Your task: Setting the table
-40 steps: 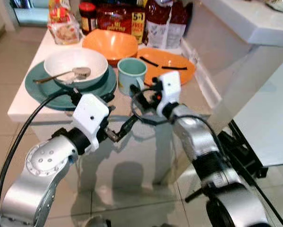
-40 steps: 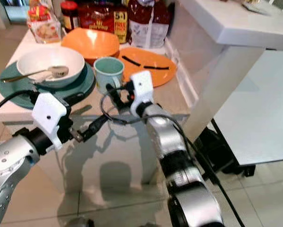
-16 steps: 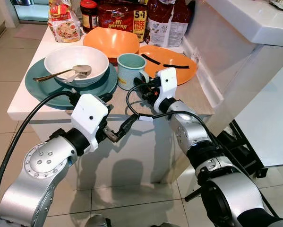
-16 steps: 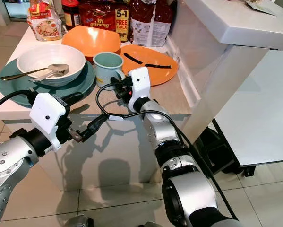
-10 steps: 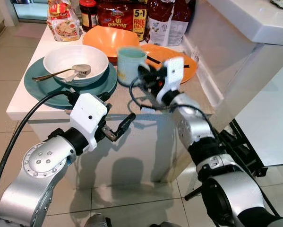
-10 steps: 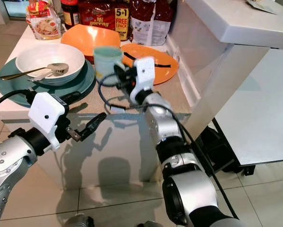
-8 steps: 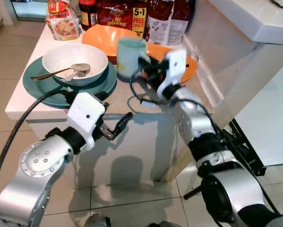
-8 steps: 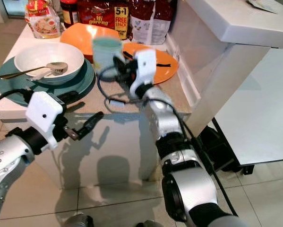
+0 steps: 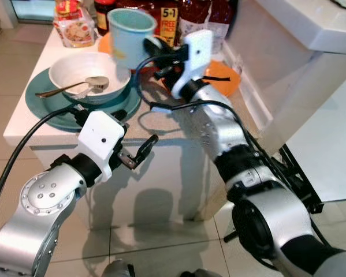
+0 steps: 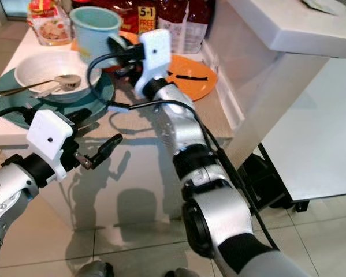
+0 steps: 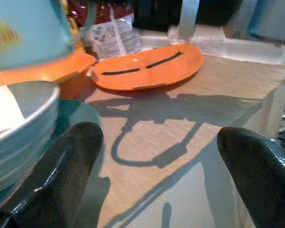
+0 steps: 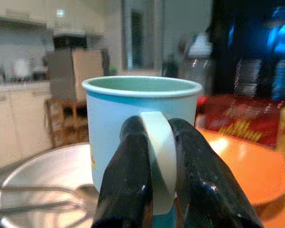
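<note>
The left gripper (image 9: 139, 152) was held nearest the camera, in front of the white-sided, beige-topped table (image 9: 161, 124), at its edge, its two black fingers (image 11: 61, 171) spread wide with nothing between them. On the near left part of the tabletop a round teal plate (image 9: 51, 115) was laid, and on it a white ceramic bowl (image 9: 69, 72) was set, with a metal spoon (image 9: 74, 88) resting inside. Above the table, just beyond the bowl, a pale teal ceramic mug (image 9: 129, 34) was held upright in the air by the right gripper (image 9: 155, 55), whose black fingers (image 12: 128, 175) were clamped on either side of the mug's handle. To the right of the mug a flat orange plate (image 9: 222, 78) was seen on the tabletop, with two dark strips lying across it. An orange bowl (image 11: 61, 64) was partly hidden behind the mug. At the far edge, red food packets (image 10: 144, 17) and a small noodle packet (image 9: 71, 29) were lined up against the back of the table.
</note>
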Robot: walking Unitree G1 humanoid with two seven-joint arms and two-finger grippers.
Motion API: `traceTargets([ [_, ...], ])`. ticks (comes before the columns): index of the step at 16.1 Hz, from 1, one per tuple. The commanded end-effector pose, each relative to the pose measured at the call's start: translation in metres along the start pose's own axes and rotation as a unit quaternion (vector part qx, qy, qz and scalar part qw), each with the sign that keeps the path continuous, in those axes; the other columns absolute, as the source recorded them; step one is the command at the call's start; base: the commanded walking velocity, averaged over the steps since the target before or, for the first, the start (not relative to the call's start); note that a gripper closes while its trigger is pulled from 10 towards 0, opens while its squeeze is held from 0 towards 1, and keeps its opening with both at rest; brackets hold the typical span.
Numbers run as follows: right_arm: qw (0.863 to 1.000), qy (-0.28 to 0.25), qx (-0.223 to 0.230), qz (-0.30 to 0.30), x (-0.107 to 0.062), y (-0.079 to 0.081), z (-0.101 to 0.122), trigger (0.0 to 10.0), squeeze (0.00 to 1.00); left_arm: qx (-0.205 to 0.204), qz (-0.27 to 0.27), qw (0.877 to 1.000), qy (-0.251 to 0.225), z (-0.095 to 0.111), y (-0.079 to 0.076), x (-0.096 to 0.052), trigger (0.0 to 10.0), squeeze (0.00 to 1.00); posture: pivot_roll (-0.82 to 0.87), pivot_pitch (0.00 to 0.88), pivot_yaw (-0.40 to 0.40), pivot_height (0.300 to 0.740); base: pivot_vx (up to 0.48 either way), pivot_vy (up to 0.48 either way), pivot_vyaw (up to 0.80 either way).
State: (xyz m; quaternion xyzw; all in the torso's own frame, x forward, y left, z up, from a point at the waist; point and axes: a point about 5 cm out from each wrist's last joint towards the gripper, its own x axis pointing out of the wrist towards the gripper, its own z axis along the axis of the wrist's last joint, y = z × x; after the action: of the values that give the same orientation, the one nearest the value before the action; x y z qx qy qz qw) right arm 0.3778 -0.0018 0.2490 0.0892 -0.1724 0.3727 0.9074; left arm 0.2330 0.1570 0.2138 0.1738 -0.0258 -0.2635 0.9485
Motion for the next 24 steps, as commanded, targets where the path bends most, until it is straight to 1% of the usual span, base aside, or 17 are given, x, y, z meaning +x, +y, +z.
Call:
traceTargets([
  [1, 1.0, 0.021, -0.008, 0.009, 0.004, 0.005, -0.006, 0.0, 0.0, 0.011, 0.01, 1.0, -0.002, 0.001, 0.003, -0.001, 10.0, 0.0, 0.18, 0.074, -0.15, 0.74, 0.0, 0.0, 0.0],
  [2, 0.999, 0.037, -0.013, 0.011, 0.006, 0.007, -0.009, 0.0, 0.0, 0.011, 0.011, 1.0, -0.001, 0.001, 0.004, -0.002, 10.0, 0.0, 0.18, 0.075, -0.149, 0.74, 0.0, 0.0, 0.0],
  [3, 0.997, 0.066, -0.026, 0.008, 0.009, 0.01, -0.014, 1.4, 0.0, 0.012, 0.011, 1.0, -0.001, 0.001, 0.004, -0.002, 10.0, 0.0, 0.18, 0.078, -0.151, 0.74, 0.0, 0.0, 0.0],
  [4, 0.996, 0.082, -0.031, 0.008, 0.011, 0.013, -0.017, 10.0, 0.0, 0.012, 0.012, 1.0, -0.001, 0.001, 0.004, -0.002, 10.0, 0.0, 0.19, 0.08, -0.151, 0.74, 0.0, 0.0, 0.0],
  [6, 0.994, 0.1, -0.036, 0.013, 0.014, 0.018, -0.021, 10.0, 0.0, 0.012, 0.015, 1.0, -0.002, 0.003, 0.004, -0.002, 10.0, 0.0, 0.19, 0.087, -0.155, 0.74, 0.0, 0.0, 0.0],
  [7, 0.994, 0.099, -0.035, 0.012, 0.015, 0.019, -0.02, 10.0, 0.0, 0.013, 0.016, 1.0, -0.002, 0.003, 0.005, -0.003, 10.0, 0.0, 0.2, 0.09, -0.157, 0.74, 0.0, 0.0, 0.0],
  [8, 0.997, 0.077, -0.025, 0.018, 0.022, 0.022, -0.011, 10.0, 1.0, 0.014, 0.022, 1.0, -0.002, 0.004, 0.007, -0.004, 10.0, 0.0, 0.2, 0.095, -0.158, 0.74, 0.0, 0.0, 0.0],
  [10, 0.998, 0.062, -0.021, 0.02, 0.025, 0.023, -0.004, 10.0, 1.0, 0.014, 0.024, 1.0, -0.002, 0.004, 0.008, -0.004, 10.0, 0.0, 0.2, 0.097, -0.158, 0.74, 0.0, 0.0, 0.0],
  [14, 1.0, 0.002, -0.016, 0.025, 0.034, 0.02, 0.021, 10.0, 1.0, 0.013, 0.025, 1.0, -0.004, 0.004, 0.008, -0.002, 10.0, 0.0, 0.19, 0.093, -0.151, 0.74, 0.0, 0.0, 0.0],
  [17, 0.999, -0.028, -0.025, 0.011, 0.035, 0.01, 0.038, 10.0, 1.0, 0.011, 0.025, 1.0, -0.007, 0.004, 0.008, -0.001, 10.0, 0.0, 0.19, 0.091, -0.152, 0.74, 0.0, 0.0, 0.0],
  [18, 0.998, -0.049, -0.019, -0.02, 0.031, -0.005, 0.046, 10.0, 0.0, 0.009, 0.027, 1.0, -0.008, 0.004, 0.006, 0.001, 10.0, 0.0, 0.18, 0.091, -0.154, 0.74, 0.0, 0.0, 0.0],
  [19, 0.998, -0.055, -0.02, -0.035, 0.028, -0.011, 0.048, 10.0, 0.0, 0.008, 0.027, 1.0, -0.009, 0.004, 0.006, 0.002, 10.0, 0.0, 0.18, 0.091, -0.154, 0.74, 0.0, 0.0, 0.0],
  [20, 0.995, -0.063, -0.022, -0.07, 0.02, -0.025, 0.049, 10.0, 0.0, 0.005, 0.026, 1.0, -0.012, 0.004, 0.002, 0.005, 10.0, 0.0, 0.16, 0.094, -0.15, 0.74, 0.0, 0.0, 0.0],
  [21, 0.989, -0.036, -0.044, -0.137, 0.001, -0.051, 0.04, 10.0, 0.0, -0.003, 0.02, 1.0, -0.02, 0.006, -0.005, 0.011, 10.0, 0.0, 0.15, 0.095, -0.142, 0.74, 0.0, 0.0, 0.0],
  [22, 0.983, -0.006, -0.039, -0.181, -0.01, -0.067, 0.033, 10.0, 0.0, -0.007, 0.014, 1.0, -0.026, 0.007, -0.009, 0.015, 10.0, 0.0, 0.14, 0.095, -0.14, 0.74, 0.0, 0.0, 0.0],
  [23, 0.974, 0.028, -0.022, -0.222, -0.021, -0.081, 0.024, 10.0, 0.86, -0.011, 0.008, 0.999, -0.032, 0.009, -0.012, 0.019, 10.0, 0.0, 0.14, 0.095, -0.14, 0.74, 0.0, 0.0, 0.0],
  [24, 0.962, 0.073, -0.004, -0.262, -0.034, -0.095, 0.013, 10.0, 1.0, -0.012, 0.002, 0.999, -0.039, 0.011, -0.015, 0.023, 10.0, 0.0, 0.14, 0.095, -0.14, 0.74, 0.0, 0.0, 0.0],
])
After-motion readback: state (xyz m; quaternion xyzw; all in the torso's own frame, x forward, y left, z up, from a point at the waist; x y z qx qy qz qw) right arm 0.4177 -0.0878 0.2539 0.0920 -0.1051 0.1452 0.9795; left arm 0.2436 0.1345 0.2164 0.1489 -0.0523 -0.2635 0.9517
